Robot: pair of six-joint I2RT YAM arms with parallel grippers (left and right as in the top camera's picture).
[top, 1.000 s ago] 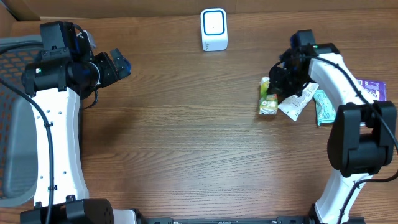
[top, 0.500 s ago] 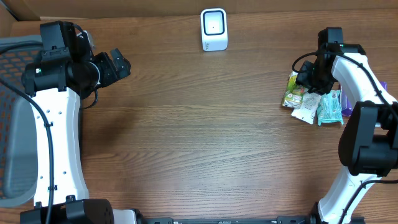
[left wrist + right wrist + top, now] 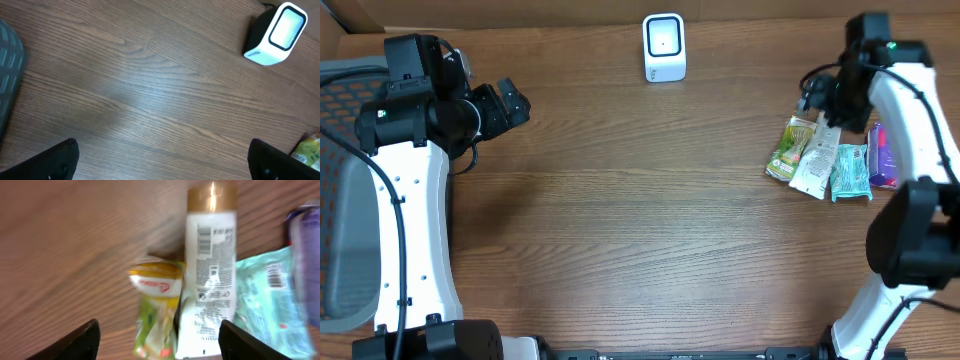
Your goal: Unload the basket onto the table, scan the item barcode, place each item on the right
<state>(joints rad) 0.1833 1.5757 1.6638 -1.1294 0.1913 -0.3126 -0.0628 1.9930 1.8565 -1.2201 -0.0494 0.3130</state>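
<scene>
Right gripper (image 3: pixel 157 332): jaws stand wide apart with nothing between the fingers. The white tube (image 3: pixel 210 280) lies flat on the table (image 3: pixel 620 200) below them, untouched, nearer the right-hand finger than the left in the wrist view.

Orientation: the tube's long axis runs up and down the wrist view, with the gold cap end pointing away from the fingers. From overhead the axis runs roughly near-to-far across the table, slightly tilted.

Appearance: white body, gold cap, printed back panel facing up. A barcode (image 3: pixel 206 239) sits just below the cap, somewhat blurred.

Surroundings: a green pouch (image 3: pixel 155 310) touches the tube's left edge and a teal packet (image 3: pixel 265 295) its right, with a purple packet (image 3: pixel 305 240) beyond that.

Left gripper (image 3: pixel 162 150): jaws fully spread, empty, well apart from the tube on the other side of the table. The white scanner (image 3: pixel 664 47) stands at the far edge, between the two arms.
</scene>
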